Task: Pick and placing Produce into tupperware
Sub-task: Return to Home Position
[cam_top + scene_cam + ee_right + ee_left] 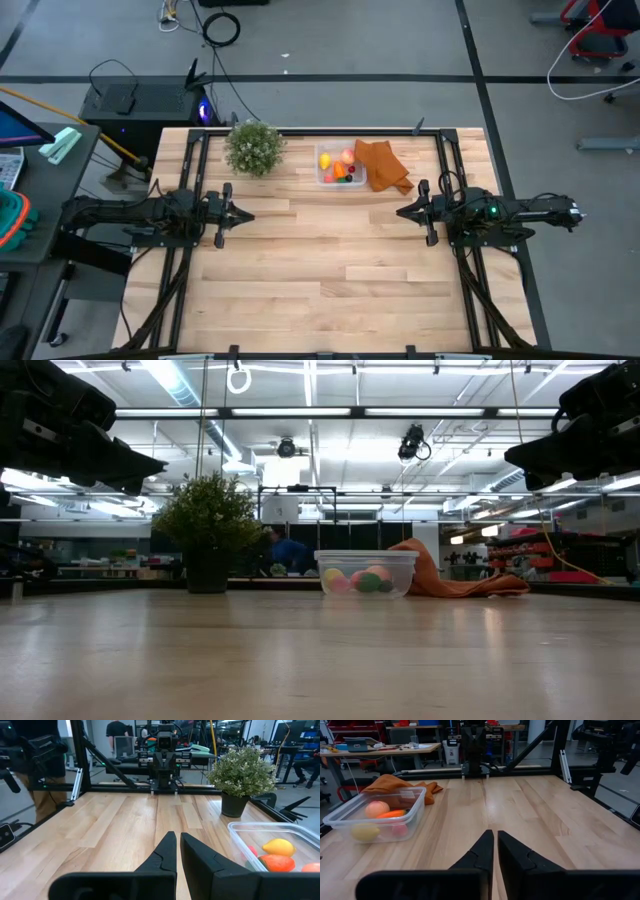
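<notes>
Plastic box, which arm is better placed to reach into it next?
Right, probably. From above, the right claw sits nearer the box than the left claw, though the orange cloth lies on that side of it.

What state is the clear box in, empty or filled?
Filled and uncovered: the clear box holds the lemon, the carrot and a peach-pink fruit, seen through its open top.

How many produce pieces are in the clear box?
About 6 in the tupperware: lemon at the end nearest the plant, carrot in the middle, pink fruit toward the cloth, red fruit beside the lemon, plus a green piece and a small dark one. Smaller ones may be hidden.
</notes>
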`<control>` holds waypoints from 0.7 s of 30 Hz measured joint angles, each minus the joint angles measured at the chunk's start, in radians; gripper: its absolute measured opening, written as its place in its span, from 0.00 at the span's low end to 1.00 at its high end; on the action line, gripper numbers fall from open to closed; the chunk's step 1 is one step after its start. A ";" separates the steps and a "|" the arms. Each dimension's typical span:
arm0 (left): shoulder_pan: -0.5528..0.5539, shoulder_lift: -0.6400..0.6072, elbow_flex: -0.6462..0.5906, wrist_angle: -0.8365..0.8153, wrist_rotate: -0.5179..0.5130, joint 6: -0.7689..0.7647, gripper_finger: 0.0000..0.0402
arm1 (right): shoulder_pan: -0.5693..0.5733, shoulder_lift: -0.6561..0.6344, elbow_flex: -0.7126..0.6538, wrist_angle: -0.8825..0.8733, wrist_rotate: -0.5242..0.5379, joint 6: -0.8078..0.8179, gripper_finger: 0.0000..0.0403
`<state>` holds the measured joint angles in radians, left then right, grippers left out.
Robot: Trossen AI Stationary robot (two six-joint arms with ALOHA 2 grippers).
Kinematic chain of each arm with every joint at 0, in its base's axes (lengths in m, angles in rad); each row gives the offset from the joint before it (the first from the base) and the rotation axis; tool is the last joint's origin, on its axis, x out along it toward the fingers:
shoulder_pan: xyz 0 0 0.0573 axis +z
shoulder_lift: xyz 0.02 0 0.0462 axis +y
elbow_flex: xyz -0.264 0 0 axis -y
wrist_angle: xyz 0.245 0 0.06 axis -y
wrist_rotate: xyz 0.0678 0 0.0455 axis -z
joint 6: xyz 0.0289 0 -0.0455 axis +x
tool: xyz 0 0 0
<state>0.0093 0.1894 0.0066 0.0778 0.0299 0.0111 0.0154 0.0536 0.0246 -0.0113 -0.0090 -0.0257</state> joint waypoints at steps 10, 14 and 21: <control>0.000 0.000 0.000 0.000 0.000 0.000 0.07 | 0.000 0.000 0.000 0.000 0.000 0.000 0.00; 0.000 0.000 0.000 0.000 0.000 0.000 0.06 | 0.000 0.000 0.000 0.000 0.000 0.000 0.00; 0.000 0.000 0.000 0.000 0.000 0.000 0.08 | 0.000 0.000 0.000 0.000 0.000 0.000 0.00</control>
<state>0.0092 0.1894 0.0064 0.0776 0.0301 0.0109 0.0155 0.0536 0.0250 -0.0113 -0.0090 -0.0257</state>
